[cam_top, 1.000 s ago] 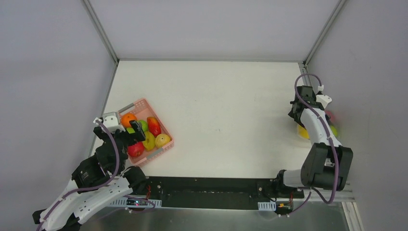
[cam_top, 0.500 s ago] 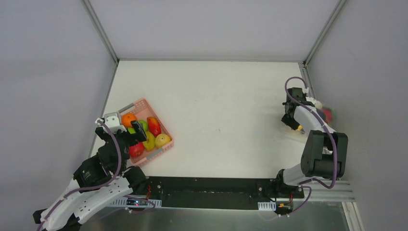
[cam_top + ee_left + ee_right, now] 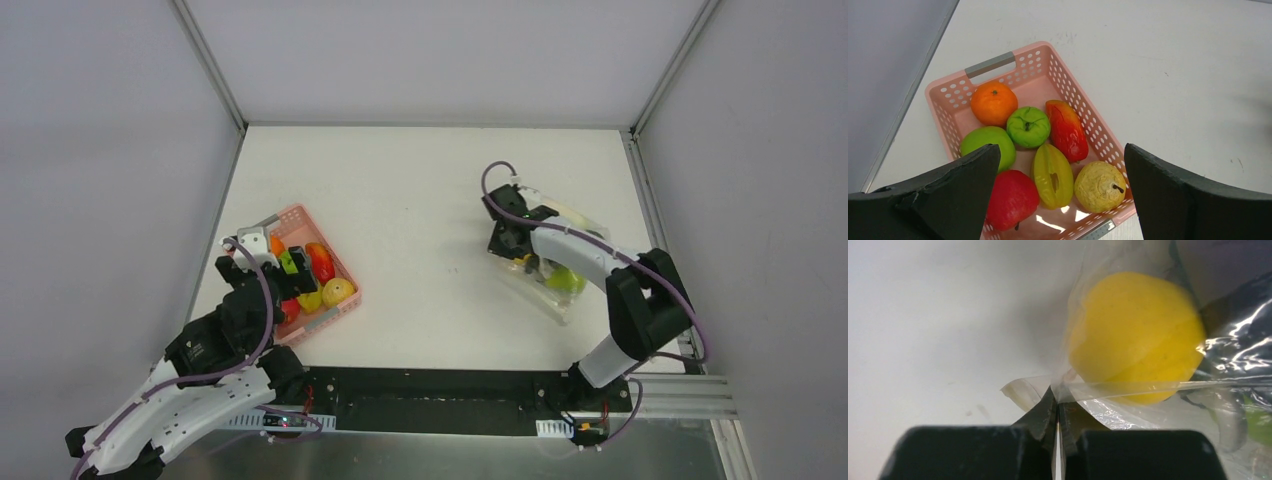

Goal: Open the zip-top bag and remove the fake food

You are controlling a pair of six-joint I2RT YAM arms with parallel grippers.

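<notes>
The zip-top bag (image 3: 558, 298) lies on the table right of centre, clear and crinkled, with fake food inside. In the right wrist view a yellow round fruit (image 3: 1135, 335) fills the bag (image 3: 1158, 410), with something green (image 3: 1259, 422) and a dark shape (image 3: 1243, 295) beside it. My right gripper (image 3: 510, 245) is shut, its fingertips (image 3: 1048, 407) pinching the bag's plastic edge at its left end. My left gripper (image 3: 290, 265) hangs open over the pink basket, far from the bag, with nothing between its fingers (image 3: 965, 175).
The pink basket (image 3: 318, 322) sits at the table's left edge and holds an orange (image 3: 994, 102), green apples (image 3: 1028, 126), a red apple (image 3: 1013, 197), a pear (image 3: 1099, 186) and other fruit. The right arm's forearm (image 3: 585, 255) lies across the bag.
The right gripper swung left from the table's right edge toward the centre, the bag moving with it, and is now shut on the bag. The left arm shifted slightly right over the basket.
</notes>
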